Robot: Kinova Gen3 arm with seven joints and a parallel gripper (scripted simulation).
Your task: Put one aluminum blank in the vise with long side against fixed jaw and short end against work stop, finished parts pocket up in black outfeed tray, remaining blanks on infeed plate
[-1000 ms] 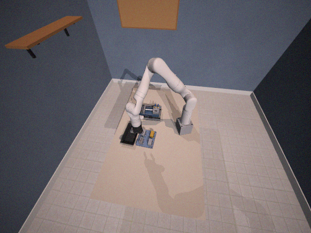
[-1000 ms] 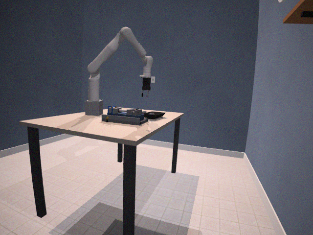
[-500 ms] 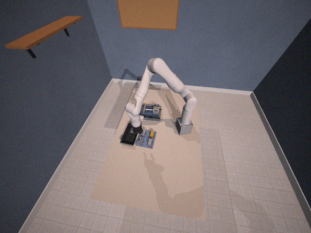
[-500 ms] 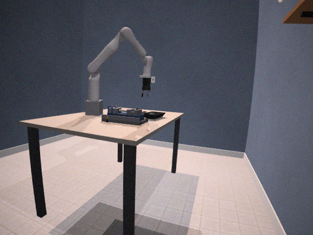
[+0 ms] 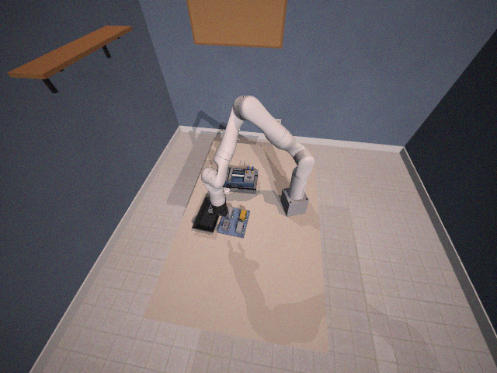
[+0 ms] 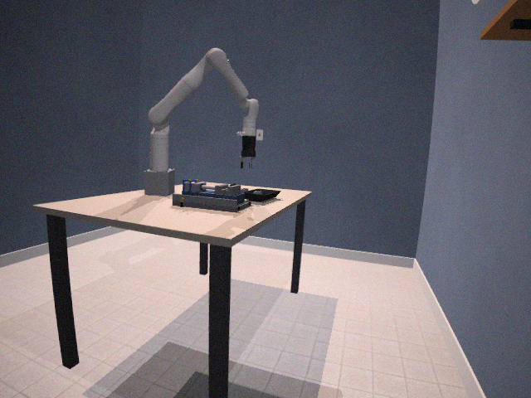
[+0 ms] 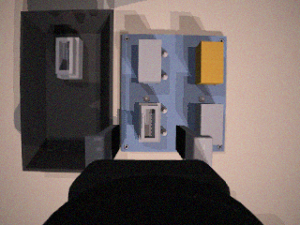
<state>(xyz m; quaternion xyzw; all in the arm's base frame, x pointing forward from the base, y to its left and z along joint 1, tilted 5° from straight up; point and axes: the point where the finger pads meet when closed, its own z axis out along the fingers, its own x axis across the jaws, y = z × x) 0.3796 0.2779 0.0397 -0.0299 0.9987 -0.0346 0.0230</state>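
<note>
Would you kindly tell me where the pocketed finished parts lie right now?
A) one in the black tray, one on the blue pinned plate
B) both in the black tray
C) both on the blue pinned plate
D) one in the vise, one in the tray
A: the wrist view shows one pocketed part in the black tray and another pocketed part on the blue pinned plate.
</note>
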